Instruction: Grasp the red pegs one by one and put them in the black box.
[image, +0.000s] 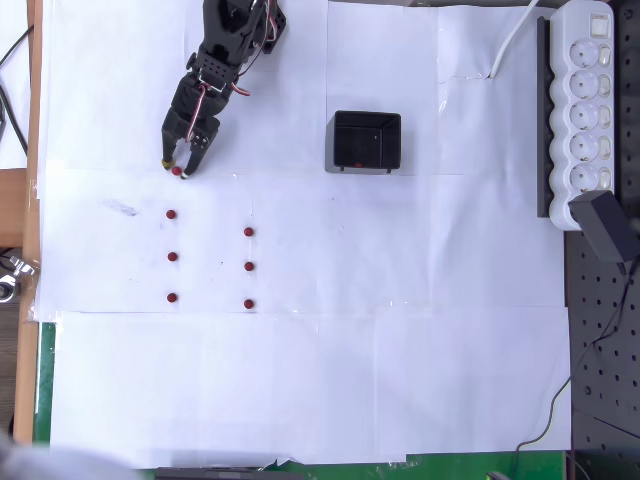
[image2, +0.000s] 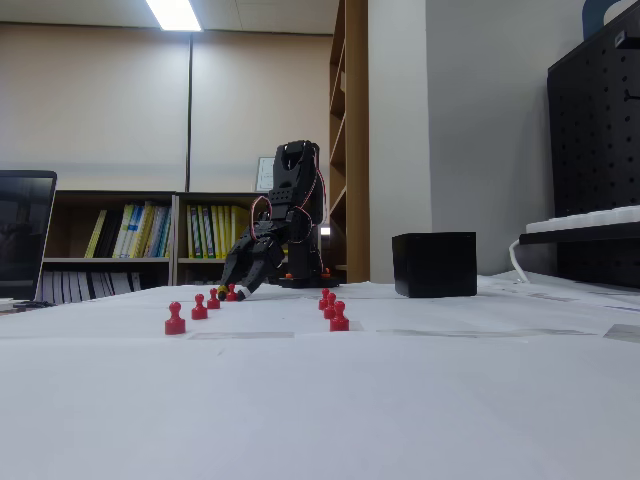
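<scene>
Reaching down in the upper left of the overhead view, the black gripper (image: 178, 166) has its fingertips at the paper, set narrowly around a red peg (image: 177, 171) that sits between them; whether the pads actually press on it cannot be told. In the fixed view the gripper (image2: 232, 291) is low at the table, left of centre, with that peg (image2: 231, 292) at its tips.

Six more red pegs stand free on the white paper (image: 300, 380) below the gripper in the overhead view, in two columns: three on the left (image: 171, 214), (image: 172, 257), (image: 172, 298) and three on the right (image: 248, 232), (image: 248, 266), (image: 248, 303).

The black box (image: 366, 141) sits in the upper middle of that frame, well apart from the gripper, with a red peg, seen as a small red spot, inside at the bottom. In the fixed view the box (image2: 434, 264) stands right of centre.

A white power strip (image: 588, 100) lies along the right edge of the overhead view.
</scene>
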